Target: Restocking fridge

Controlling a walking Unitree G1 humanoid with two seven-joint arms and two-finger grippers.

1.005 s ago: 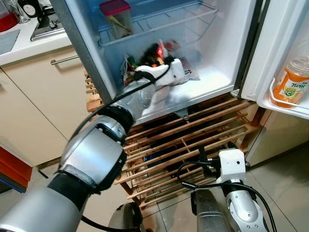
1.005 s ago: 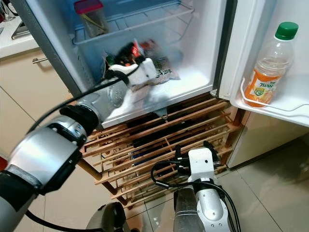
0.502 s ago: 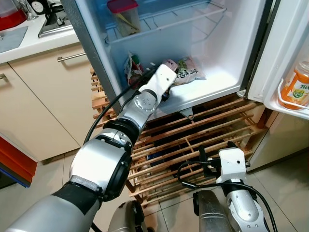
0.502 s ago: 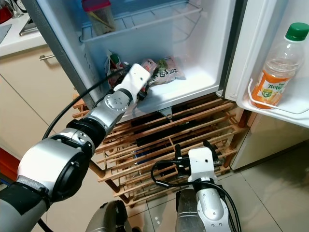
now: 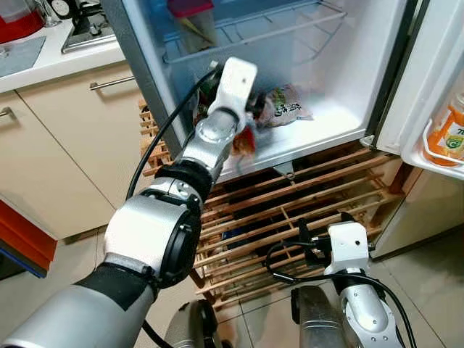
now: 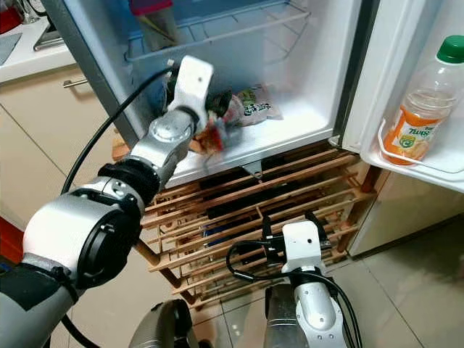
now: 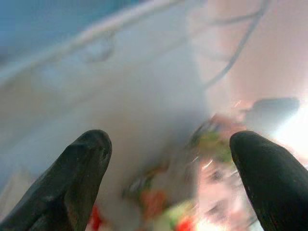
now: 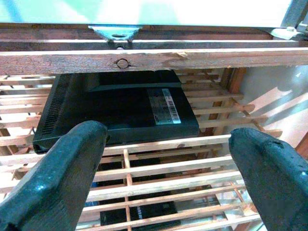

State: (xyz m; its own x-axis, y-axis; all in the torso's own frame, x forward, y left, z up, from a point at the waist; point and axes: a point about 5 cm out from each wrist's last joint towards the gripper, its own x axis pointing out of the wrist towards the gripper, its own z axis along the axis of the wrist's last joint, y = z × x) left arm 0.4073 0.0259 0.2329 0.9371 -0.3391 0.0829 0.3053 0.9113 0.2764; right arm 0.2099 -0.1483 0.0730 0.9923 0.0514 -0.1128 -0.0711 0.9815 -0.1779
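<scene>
You are looking down at an open fridge (image 5: 341, 80) with a white interior, standing on a slatted wooden rack (image 5: 290, 210). To its left run cream kitchen cabinets (image 5: 65, 145) under a pale countertop (image 5: 43, 61), and the floor (image 6: 406, 290) is glossy light tile. On the right, the fridge door (image 6: 428, 87) stands open; its shelf holds an orange juice bottle (image 6: 419, 109) with a green cap, upright.

Inside the fridge, a wire shelf (image 5: 283, 25) carries a clear container with a red lid (image 5: 192, 18) at its left end. On the fridge floor below lie several food packets (image 5: 283, 109), bunched toward the left and middle, with one red-and-white packet (image 5: 243, 141) near the front edge.

Your left arm (image 5: 145, 232) reaches up from the lower left into the fridge. The left gripper (image 7: 168, 159) hovers just above the packets; in its wrist view, which is blurred, the two black fingers are spread wide with nothing between them.

Your right arm (image 5: 348, 290) hangs low in front of the wooden rack. The right gripper (image 8: 168, 159) is also spread wide and holds nothing; its wrist view looks through the slats at a flat black box (image 8: 115, 108) lying inside the rack.
</scene>
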